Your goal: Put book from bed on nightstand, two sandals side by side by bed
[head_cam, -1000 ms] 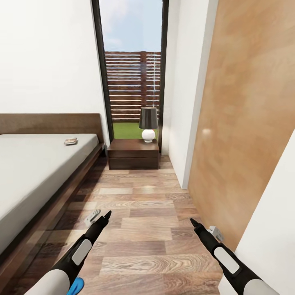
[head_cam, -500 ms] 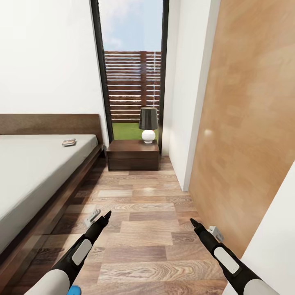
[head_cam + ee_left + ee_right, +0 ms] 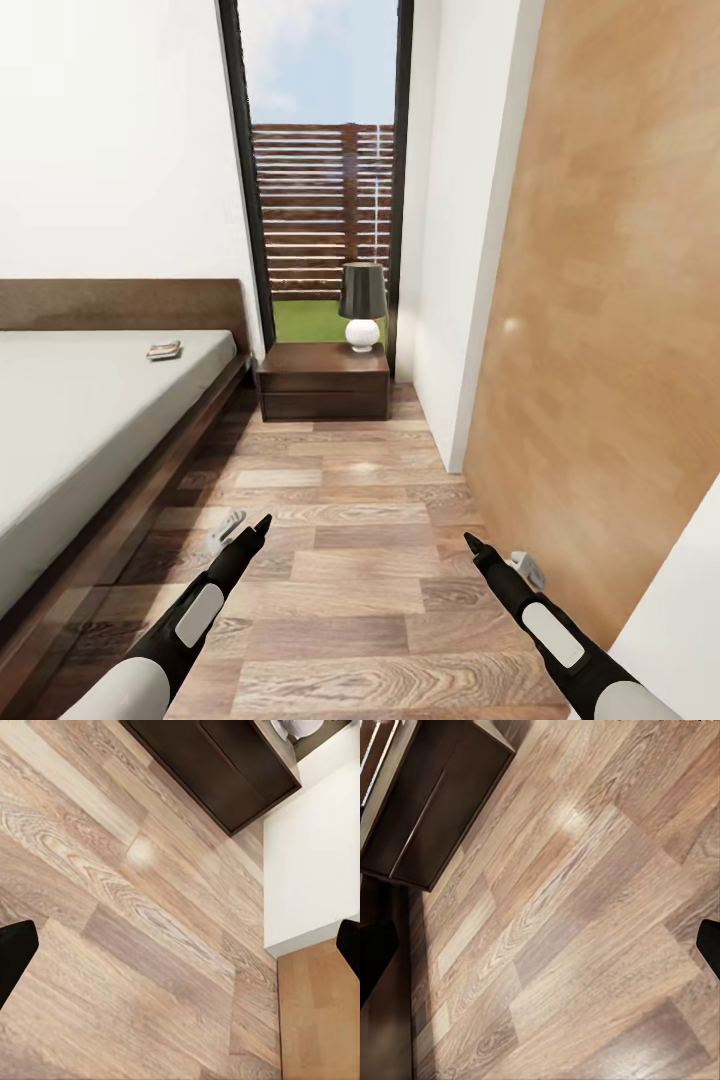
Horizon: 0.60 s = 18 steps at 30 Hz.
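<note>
The book (image 3: 163,350) lies near the head end of the light-grey bed (image 3: 70,420), close to its right edge. Past the bed's corner, under the window, stands the dark-brown nightstand (image 3: 323,380) with a lamp (image 3: 362,303) on its right part. The nightstand also appears in the left wrist view (image 3: 217,765) and the right wrist view (image 3: 427,802). My left gripper (image 3: 243,528) and right gripper (image 3: 497,555) hang open and empty over the plank floor, well short of the nightstand. The two sandals are out of view.
A wood-plank aisle (image 3: 340,560) runs between the bed's dark frame (image 3: 150,480) and a light wooden door panel (image 3: 600,350) on the right. A white wall corner (image 3: 455,300) juts in beside the nightstand. A tall black-framed window (image 3: 320,200) shows a slatted fence.
The head view has crept forward along the aisle. A blue sandal at the bottom edge by my left arm has slid out of the picture. Both arms keep their pose.
</note>
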### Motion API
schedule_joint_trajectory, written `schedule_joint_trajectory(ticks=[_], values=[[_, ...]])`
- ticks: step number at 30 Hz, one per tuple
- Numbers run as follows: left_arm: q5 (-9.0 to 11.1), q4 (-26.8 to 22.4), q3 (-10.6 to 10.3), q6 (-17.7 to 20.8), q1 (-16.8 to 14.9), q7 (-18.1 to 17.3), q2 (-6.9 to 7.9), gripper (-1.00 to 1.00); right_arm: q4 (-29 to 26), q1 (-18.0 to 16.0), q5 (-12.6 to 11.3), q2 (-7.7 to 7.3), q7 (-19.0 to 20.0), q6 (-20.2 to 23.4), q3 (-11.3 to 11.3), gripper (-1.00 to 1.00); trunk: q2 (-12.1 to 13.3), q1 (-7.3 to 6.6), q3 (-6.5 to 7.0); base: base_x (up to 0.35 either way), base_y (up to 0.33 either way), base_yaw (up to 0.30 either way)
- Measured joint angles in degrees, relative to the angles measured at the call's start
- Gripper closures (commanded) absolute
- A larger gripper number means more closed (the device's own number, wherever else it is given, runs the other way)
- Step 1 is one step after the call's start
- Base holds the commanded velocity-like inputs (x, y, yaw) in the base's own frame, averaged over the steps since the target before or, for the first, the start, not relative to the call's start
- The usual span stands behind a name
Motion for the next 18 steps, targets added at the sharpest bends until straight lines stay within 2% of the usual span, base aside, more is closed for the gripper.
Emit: schedule_joint_trajectory(ticks=[18], values=[[0.0,0.0,0.1,0.0,0.0,0.0,0.07,-1.00,0.0,0.0,0.0,0.00,0.0,-0.1,-0.1,-1.00,0.0,0.00,0.00,0.139,-0.080,0.000]])
